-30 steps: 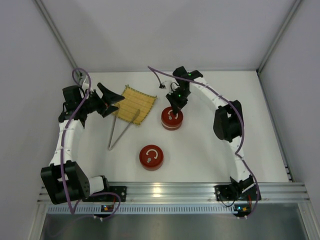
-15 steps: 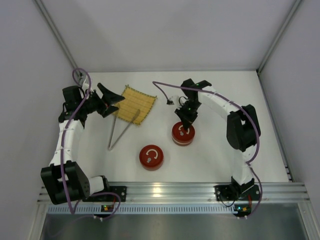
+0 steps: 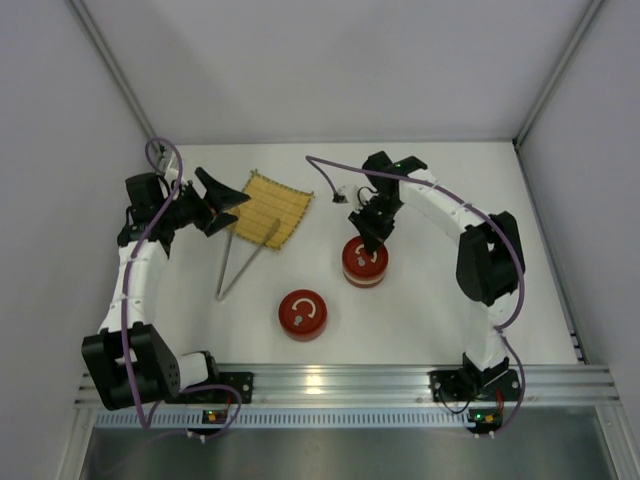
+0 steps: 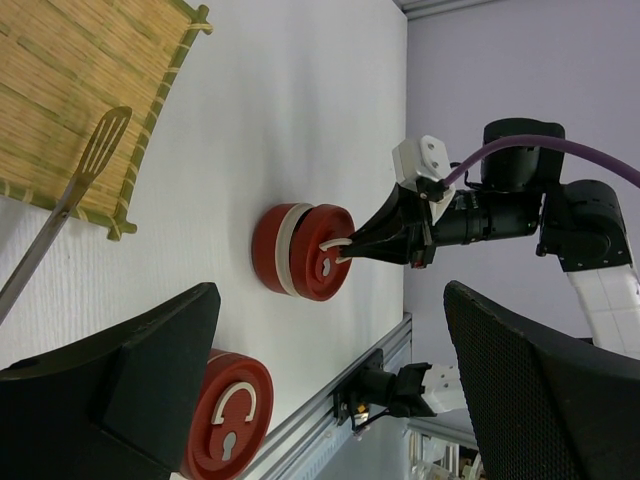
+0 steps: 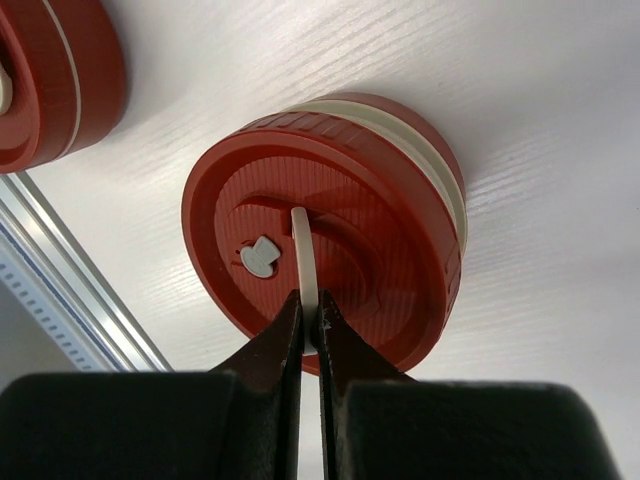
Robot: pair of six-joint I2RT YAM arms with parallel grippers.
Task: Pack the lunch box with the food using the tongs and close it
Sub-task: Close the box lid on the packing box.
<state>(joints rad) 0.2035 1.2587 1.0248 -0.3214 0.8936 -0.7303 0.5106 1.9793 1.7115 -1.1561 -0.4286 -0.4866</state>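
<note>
White table (image 3: 420, 300), grey walls (image 3: 330, 70), aluminium rail (image 3: 340, 382); tongs (image 4: 100, 148) tip on mat (image 4: 60, 90).

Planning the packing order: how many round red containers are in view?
2. One round red container is right of centre, its white loop handle pinched by the right gripper. The second red container lies nearer the front rail, untouched. None seem hidden.

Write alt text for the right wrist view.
The right end effector is shut on the white loop handle atop a red round container with a cream band, the white table behind it. A second red container shows in the upper left corner.
</note>
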